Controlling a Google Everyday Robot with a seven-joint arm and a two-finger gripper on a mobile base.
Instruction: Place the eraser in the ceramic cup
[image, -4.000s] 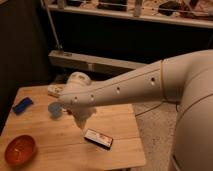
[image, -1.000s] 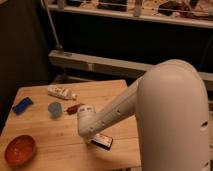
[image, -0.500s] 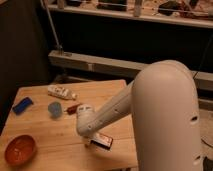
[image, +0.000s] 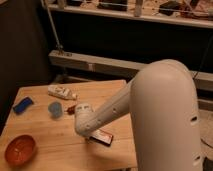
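Note:
The eraser, a flat black block with a white label, lies on the wooden table near its front right edge. My gripper is down at the eraser's left end, mostly hidden under the white wrist and forearm. The eraser still rests flat on the table. The ceramic cup, small and pale blue, stands upright to the left of the arm, about a hand's width behind and left of the eraser.
An orange bowl sits at the front left corner. A flat blue piece lies at the left edge, a white bottle at the back, and a small reddish-brown oblong beside the cup. My bulky arm fills the right side.
Since the earliest frame the arm has swung down and its wrist has dropped onto the eraser. Over the last second the arm and eraser have hardly shifted.

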